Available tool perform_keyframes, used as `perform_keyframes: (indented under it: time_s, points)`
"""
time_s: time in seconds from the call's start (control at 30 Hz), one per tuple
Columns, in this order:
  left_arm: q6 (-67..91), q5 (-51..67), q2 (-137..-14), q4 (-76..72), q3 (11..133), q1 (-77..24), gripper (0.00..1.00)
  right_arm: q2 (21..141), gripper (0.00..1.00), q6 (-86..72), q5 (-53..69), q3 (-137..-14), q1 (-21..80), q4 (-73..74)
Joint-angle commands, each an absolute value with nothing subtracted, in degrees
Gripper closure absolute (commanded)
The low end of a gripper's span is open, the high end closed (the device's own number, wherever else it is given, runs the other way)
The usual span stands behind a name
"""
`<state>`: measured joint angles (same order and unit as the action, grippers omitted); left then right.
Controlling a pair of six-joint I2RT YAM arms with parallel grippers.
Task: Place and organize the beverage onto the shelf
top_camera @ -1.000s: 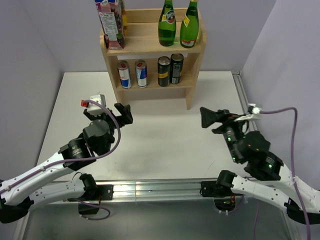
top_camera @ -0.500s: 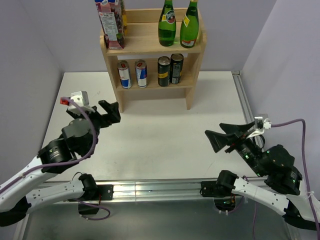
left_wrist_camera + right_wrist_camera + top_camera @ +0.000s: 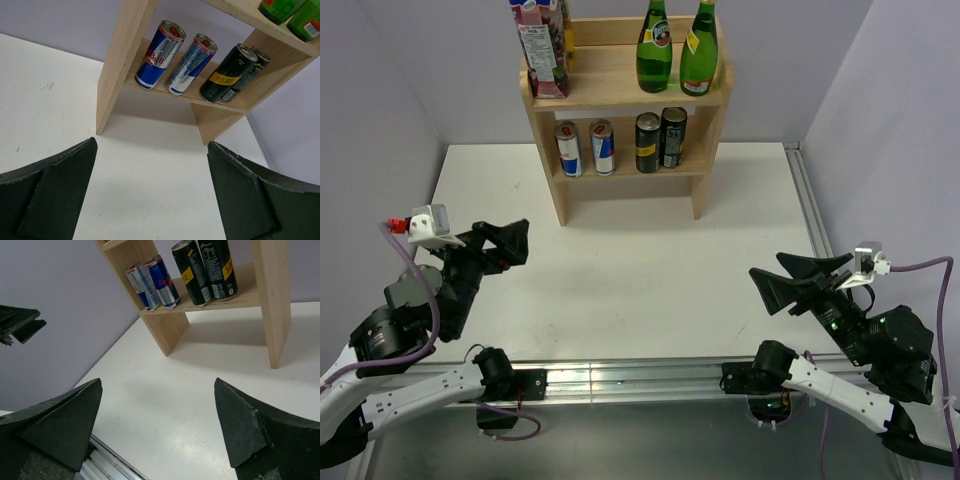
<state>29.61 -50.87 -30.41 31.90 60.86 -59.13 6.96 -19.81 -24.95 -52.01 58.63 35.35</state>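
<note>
top view high, looking down at the shelf (image 3: 605, 72), wrist views low, closer, sharing its lower tier

- Shelf (image 3: 605, 72): pale bare wood, smooth, matt.
- 4 cans (image 3: 189, 65): glossy printed metal.
- 2 green bottles (image 3: 654, 55): shiny glass, paper labels.
- Carton (image 3: 542, 50): printed card, slight sheen.
- Table (image 3: 640, 270): white, matt, faintly scuffed.

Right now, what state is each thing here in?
left gripper, open, empty
right gripper, open, empty
blue cans, upright, lower tier
black cans, upright, lower tier
green bottles, upright, top tier
carton, upright, top tier
shelf, standing, both tiers stocked
</note>
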Motion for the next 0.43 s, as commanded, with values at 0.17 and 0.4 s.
perform_keyframes:
  time_s: [0.17, 0.4]
  points:
    - [28.56, -50.80, -31.20, 30.59, 59.85, -59.41, 0.01, 6.24, 0.00, -18.98, -27.95, -51.42, 58.97, 34.27]
    - [28.47, -51.24, -31.29, 29.97, 58.71, -59.41, 0.00, 6.07, 0.00, -19.16, -30.76, -51.24, 58.97, 34.19]
